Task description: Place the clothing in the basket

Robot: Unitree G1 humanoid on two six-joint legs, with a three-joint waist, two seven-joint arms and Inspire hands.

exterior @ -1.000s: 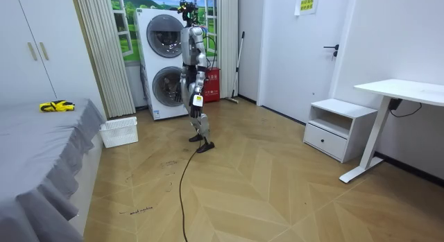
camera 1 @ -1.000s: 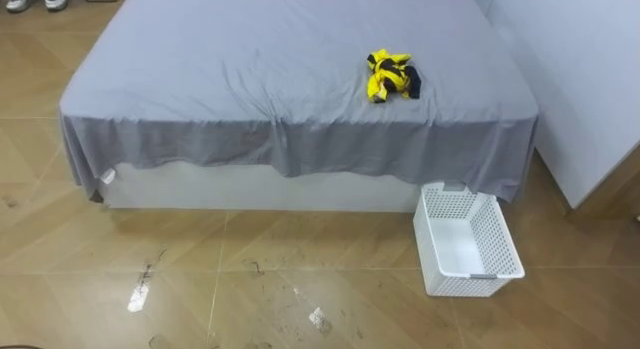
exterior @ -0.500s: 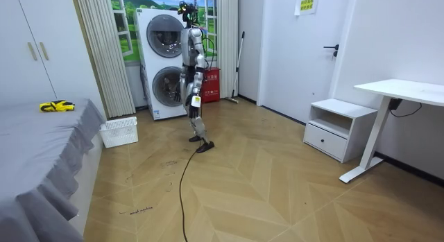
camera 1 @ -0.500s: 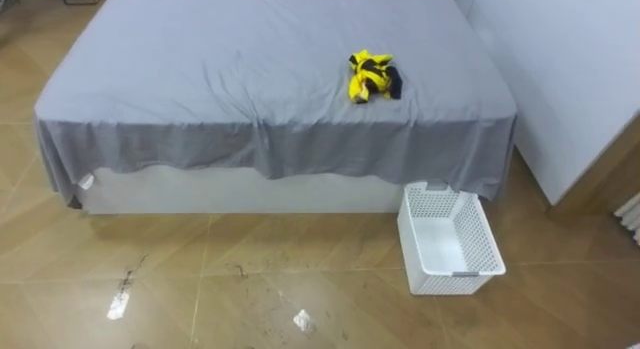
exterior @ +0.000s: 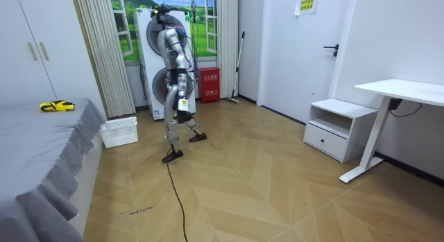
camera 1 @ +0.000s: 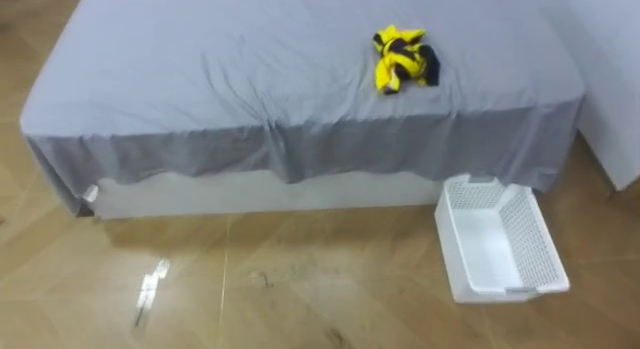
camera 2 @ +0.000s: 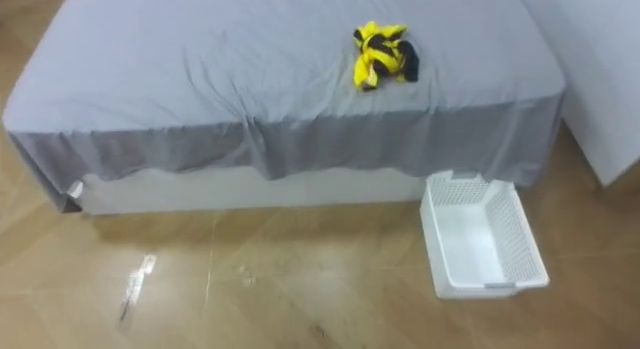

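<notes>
Well apart from clothes (camera 1: 403, 59), hand (exterior: 182, 107) hangs.

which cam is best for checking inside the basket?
Left eye view: it looks down into the white basket, showing its empty inside and mesh walls. The right eye view shows nearly the same. The room view gives its outer side from afar, by the bed.

Cloth sheet (camera 1: 250, 69), plastic basket (camera 1: 535, 244), glossy floor (camera 1: 300, 299)

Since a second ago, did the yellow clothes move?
No. In the room view the clothes lie at the same spot on the bed.
</notes>
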